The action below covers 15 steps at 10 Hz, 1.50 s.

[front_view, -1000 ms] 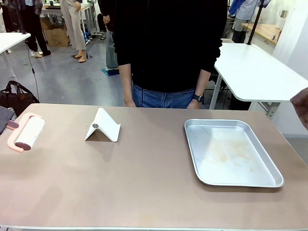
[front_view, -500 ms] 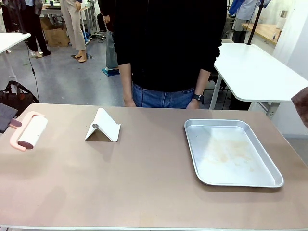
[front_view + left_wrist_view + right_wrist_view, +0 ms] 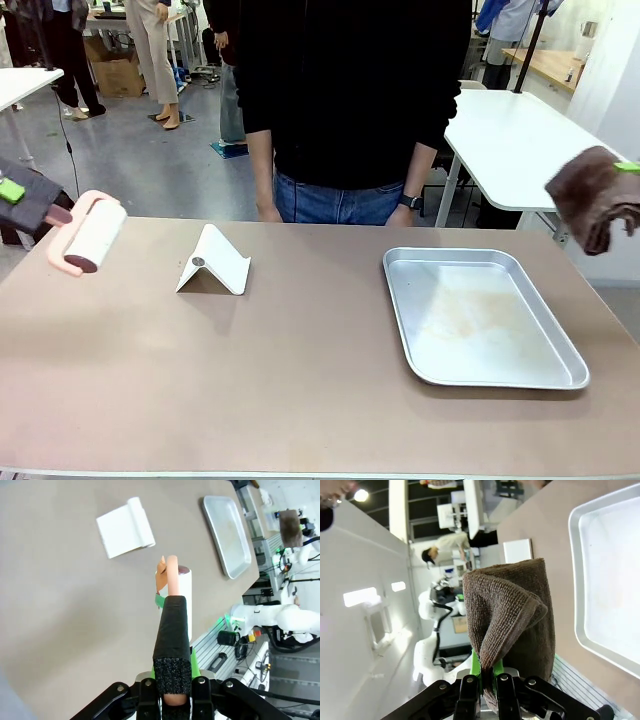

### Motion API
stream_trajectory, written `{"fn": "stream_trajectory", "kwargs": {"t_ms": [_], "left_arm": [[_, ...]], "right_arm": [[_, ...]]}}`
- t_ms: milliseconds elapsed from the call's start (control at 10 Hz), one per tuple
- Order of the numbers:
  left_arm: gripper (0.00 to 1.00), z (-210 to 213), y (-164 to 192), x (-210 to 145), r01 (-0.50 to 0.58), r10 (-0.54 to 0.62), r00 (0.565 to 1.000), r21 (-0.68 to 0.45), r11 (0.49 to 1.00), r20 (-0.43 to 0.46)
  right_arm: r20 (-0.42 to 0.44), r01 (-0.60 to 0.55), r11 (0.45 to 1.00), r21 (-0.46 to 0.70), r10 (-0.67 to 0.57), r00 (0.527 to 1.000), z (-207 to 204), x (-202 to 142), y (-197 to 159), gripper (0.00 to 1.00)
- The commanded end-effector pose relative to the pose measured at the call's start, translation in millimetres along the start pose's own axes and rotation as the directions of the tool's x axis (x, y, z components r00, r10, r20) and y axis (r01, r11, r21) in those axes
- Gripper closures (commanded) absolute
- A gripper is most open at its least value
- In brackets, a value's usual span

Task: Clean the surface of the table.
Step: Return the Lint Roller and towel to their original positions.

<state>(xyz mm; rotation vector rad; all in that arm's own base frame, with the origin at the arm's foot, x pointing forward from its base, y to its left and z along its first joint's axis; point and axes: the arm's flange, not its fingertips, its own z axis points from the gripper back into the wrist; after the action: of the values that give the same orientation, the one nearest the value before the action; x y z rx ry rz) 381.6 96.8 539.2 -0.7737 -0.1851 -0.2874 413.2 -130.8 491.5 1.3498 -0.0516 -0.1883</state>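
So the tan worktop (image 3: 300, 380) is stretched out between the robot and the person, and honestly no cleaning has started yet as far as I can see. Nothing is touching the surface to wipe it. A white folded phone stand (image 3: 214, 262) sits left of centre, and a shallow metal tray (image 3: 480, 315) with faint brownish smears in it sits to the right, so both are in the way of a full pass.

Both arms are tooled up though. The left claw (image 3: 172, 677) is clamped tight on the dark grip of a pink-framed lint roller (image 3: 90, 235), which hangs in the air over the worktop's left edge. The right claw (image 3: 487, 672) is pinched shut on a folded brown cloth (image 3: 592, 195), held up beyond the far right corner, well clear of the tray.

Compared with a second ago: the roller was lower and further left, near the edge, and it's now lifted and swung inward. The cloth was barely peeking in at the right border, now it's properly in view. Stand and tray haven't budged.
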Motion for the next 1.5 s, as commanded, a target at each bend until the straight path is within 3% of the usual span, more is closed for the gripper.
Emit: {"fn": "stream_trajectory", "kwargs": {"t_ms": [0,300,700,900,1100,1200,1400], "left_arm": [[0.78,-18,-33,27,0.001,-0.001,1.0,0.008,1.0,0.015],[0.78,-60,-84,73,-0.032,0.042,0.991,-0.084,0.996,0.127],[0.78,-104,-77,106,-0.004,0.006,0.999,-0.056,0.998,0.043],[0.78,-125,-64,107,-0.036,0.035,0.999,-0.037,0.999,-0.014],[0.78,-140,-52,103,-0.062,0.061,0.998,-0.052,0.997,-0.036],[0.78,-133,-56,105,-0.06,0.059,0.998,-0.048,0.997,-0.012],[0.78,-133,-56,105,-0.06,0.059,0.998,-0.048,0.997,-0.012]], "right_arm": [[0.012,-0.014,0.997,-0.08,0.015,1.0,-52,-7,29,0.9],[-0.076,-0.164,0.97,-0.18,0.152,0.985,-164,-11,58,0.9],[-0.229,-0.302,0.931,-0.204,0.254,0.94,-281,-7,43,0.9],[-0.266,-0.321,0.931,-0.174,0.27,0.926,-308,-12,32,0.9],[-0.217,-0.278,0.952,-0.129,0.247,0.945,-302,-8,30,0.9],[-0.285,-0.303,0.932,-0.201,0.24,0.928,-311,-17,25,0.9],[-0.285,-0.303,0.932,-0.201,0.24,0.928,-311,-17,25,0.9]]}}
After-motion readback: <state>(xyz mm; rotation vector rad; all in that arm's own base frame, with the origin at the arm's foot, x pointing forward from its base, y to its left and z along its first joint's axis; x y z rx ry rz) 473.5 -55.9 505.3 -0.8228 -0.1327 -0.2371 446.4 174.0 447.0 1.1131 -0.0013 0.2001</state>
